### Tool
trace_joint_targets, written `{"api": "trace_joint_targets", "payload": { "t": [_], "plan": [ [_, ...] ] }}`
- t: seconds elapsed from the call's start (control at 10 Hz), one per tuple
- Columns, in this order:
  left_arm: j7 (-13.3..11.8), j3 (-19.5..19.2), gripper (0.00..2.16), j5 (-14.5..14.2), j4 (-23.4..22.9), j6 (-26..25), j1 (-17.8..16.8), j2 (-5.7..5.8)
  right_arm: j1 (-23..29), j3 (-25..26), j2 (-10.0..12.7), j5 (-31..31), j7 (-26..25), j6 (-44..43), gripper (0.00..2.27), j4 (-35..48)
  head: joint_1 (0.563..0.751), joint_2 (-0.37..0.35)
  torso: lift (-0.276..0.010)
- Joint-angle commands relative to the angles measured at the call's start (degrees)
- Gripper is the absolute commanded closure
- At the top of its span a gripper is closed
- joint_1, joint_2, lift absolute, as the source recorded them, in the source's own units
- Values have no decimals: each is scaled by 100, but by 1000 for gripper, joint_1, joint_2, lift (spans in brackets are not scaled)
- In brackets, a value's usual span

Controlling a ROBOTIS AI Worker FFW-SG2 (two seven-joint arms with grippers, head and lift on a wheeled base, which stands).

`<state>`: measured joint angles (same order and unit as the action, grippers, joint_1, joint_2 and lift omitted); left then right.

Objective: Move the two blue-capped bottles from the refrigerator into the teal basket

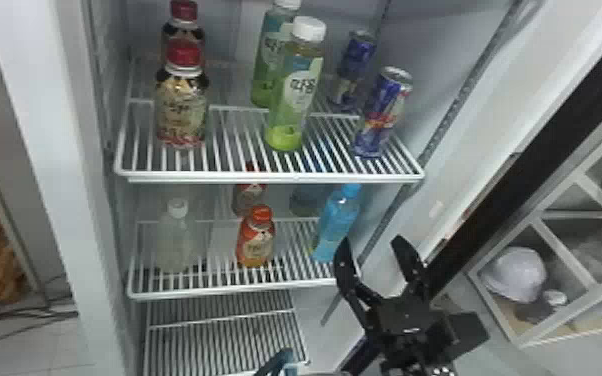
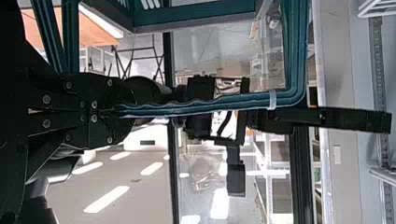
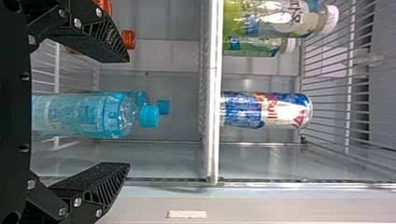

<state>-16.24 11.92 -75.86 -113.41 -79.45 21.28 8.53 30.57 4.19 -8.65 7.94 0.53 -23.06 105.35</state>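
Front blue-capped bottle (image 1: 337, 225) is right of ctr in your head view, on the middle shelf (image 1: 235, 288), w/ the back blue-capped bottle (image 3: 163, 107) behind it. Your R tool (image 1: 372, 241), lower right, is spread just beside the front one. Your L tool (image 2: 109, 112) is shut by the handle (image 2: 201, 106) of the teal basket (image 2: 196, 16). Orange bottle (image 1: 256, 245): lower ctr, upright.

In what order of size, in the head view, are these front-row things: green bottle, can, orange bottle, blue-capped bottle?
1. Green bottle
2. Can
3. Orange bottle and blue-capped bottle, not ranked: the first looks wider, the second taller.
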Motion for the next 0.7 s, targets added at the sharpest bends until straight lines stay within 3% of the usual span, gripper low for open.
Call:
{"api": "trace_joint_targets", "payload": {
  "t": [0.0,0.6],
  "plan": [
    [-2,3,1157,-7,0,0,-5,8,-118,-32,-23,-3,0,0,237,-178,695,-350,-136],
    [-2,21,1157,-60,0,28,-5,17,-821,-182,-93,-3,-9,0,240,-1008,695,-350,-136]
  ]
}}
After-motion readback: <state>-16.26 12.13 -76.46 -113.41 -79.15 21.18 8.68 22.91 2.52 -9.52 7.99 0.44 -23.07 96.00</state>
